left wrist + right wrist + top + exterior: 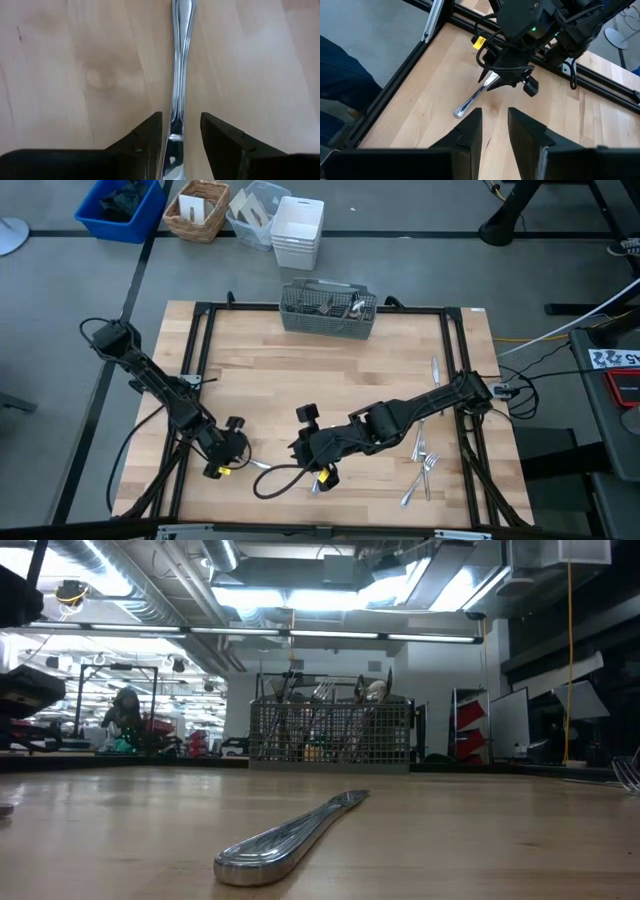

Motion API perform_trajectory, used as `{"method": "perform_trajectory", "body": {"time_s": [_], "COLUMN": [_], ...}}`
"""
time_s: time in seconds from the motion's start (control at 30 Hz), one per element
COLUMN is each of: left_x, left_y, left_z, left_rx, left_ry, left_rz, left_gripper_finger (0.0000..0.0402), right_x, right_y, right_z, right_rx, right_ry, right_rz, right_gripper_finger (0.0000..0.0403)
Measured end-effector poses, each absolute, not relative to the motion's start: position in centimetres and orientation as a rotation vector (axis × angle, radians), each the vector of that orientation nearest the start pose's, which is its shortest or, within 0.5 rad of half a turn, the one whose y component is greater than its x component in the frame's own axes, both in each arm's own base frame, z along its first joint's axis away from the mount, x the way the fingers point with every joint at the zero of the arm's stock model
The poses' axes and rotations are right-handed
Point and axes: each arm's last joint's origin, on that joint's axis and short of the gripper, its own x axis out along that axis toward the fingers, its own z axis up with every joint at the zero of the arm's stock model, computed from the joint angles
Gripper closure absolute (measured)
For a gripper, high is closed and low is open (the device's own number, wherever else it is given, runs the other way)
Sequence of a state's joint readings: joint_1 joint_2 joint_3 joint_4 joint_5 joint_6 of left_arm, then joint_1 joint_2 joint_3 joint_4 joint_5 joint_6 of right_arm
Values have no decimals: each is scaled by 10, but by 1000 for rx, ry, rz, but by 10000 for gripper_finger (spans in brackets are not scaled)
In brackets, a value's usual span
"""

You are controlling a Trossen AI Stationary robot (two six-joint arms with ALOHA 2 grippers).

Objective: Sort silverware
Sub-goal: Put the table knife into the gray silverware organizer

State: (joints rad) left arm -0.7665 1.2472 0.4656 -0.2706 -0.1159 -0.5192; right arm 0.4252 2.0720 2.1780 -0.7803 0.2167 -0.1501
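Silverware piece (179, 75) flat on desk (300, 370) at lower centre, left hand (181, 145) open astride its end, right hand (494, 131) narrowly open beside, loose forks (424, 465) lower right, mesh caddy (328, 308) top centre.

No legible text, labels, brands or numbers. A white sign (617, 359) at three o'clock, beside the table (330, 380), bears markings too small to read.

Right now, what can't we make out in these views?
- Knife at the left gripper: blade tip out of sight in both wrist views.
- Loose silverware: high view, too small to count or sort.
- Caddy contents: low view, mesh screens them.
- Right gripper: holds nothing visible.
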Motion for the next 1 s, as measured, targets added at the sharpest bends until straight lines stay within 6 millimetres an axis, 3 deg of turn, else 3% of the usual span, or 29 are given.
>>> {"method": "perform_trajectory", "body": {"time_s": [0.3, 0.77, 1.0], "left_x": [141, 145, 145], "left_y": [-142, -145, -144], "left_z": [139, 119, 118], "left_rx": [12, 93, 102], "left_ry": [1076, 1127, 1122], "left_rz": [-319, -242, -226], "left_gripper_finger": [275, 278, 355], "right_x": [420, 420, 419], "right_y": [183, 184, 183], "right_z": [360, 360, 360], "right_rx": [-360, -361, -371], "right_ry": [635, 635, 644], "right_rz": [250, 250, 252], "right_gripper_finger": [308, 308, 308]}}
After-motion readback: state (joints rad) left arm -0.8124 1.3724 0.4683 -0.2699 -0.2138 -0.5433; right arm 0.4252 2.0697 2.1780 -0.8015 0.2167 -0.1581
